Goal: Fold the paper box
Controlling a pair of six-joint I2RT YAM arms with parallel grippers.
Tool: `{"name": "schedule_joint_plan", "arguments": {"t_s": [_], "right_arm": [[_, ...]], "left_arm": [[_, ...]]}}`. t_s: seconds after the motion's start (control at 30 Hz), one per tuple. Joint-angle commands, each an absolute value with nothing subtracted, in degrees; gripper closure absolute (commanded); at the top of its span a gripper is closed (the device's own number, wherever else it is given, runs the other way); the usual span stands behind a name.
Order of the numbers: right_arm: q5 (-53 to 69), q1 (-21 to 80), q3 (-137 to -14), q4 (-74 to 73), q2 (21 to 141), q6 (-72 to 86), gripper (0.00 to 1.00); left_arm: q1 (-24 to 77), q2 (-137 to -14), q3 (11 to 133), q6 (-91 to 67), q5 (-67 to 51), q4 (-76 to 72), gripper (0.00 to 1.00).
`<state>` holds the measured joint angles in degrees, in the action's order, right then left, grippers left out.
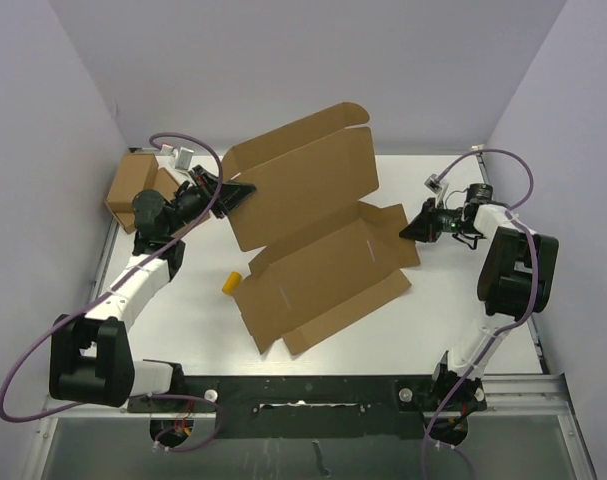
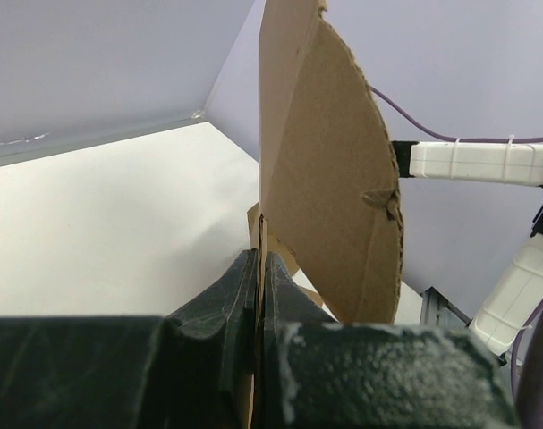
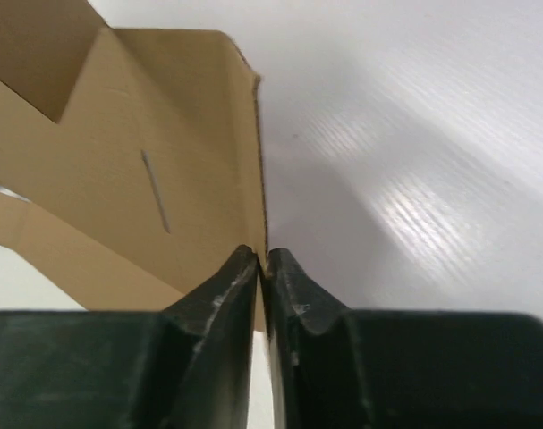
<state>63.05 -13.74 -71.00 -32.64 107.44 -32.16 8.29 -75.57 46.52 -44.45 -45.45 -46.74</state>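
left gripper [image 2: 260,261], right gripper [image 3: 263,256], pinching paper box [image 1: 323,272]

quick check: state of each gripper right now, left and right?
left gripper: closed, holding an edge of the paper box.
right gripper: closed, holding a flap edge of the paper box.

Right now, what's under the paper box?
Only white table shows around the paper box; a yellow cylinder sits beside its left edge. Anything beneath the cardboard is hidden.

White table [image 1: 443,320] with paper box [image 1: 323,285], cylinder [image 1: 230,282]
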Motion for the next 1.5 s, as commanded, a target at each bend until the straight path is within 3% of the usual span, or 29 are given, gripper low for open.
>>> {"name": "schedule_joint_plan", "arguments": {"t_s": [0.0,0.03,0.47,1.0,1.17,1.27,1.47], "right_arm": [[68.2,-12.7,-72.1,-33.2,101.7,-35.2,0.96],[68.5,-12.5,-71.3,-32.0,100.2,-34.5,1.00],[60.0,-10.1,-57.5,-5.3,83.1,-15.1,1.00],[50.4,-7.4,-39.0,33.4,82.8,-2.2,1.00],[56.8,-7.6,-37.7,33.1,83.2,-6.6,1.00],[62.2,-7.6,-40.3,23.1,82.9,-12.9,0.99],[61.8,-7.0,-44.0,9.8,83.7,-22.4,0.93]], "left_arm": [[7.7,-73.9,48.7,-44.1,-47.0,-49.6,1.00],[7.7,-73.7,49.0,-44.0,-47.0,-49.3,1.00],[9.3,-72.3,55.5,-40.7,-49.7,-39.2,1.00],[11.8,-74.9,62.8,-30.7,-58.5,-27.0,1.00],[11.8,-74.9,60.4,-27.0,-59.2,-25.3,1.00],[11.9,-74.7,58.8,-27.2,-59.4,-26.7,1.00],[12.6,-74.3,57.7,-26.0,-59.6,-27.2,1.00]]}}
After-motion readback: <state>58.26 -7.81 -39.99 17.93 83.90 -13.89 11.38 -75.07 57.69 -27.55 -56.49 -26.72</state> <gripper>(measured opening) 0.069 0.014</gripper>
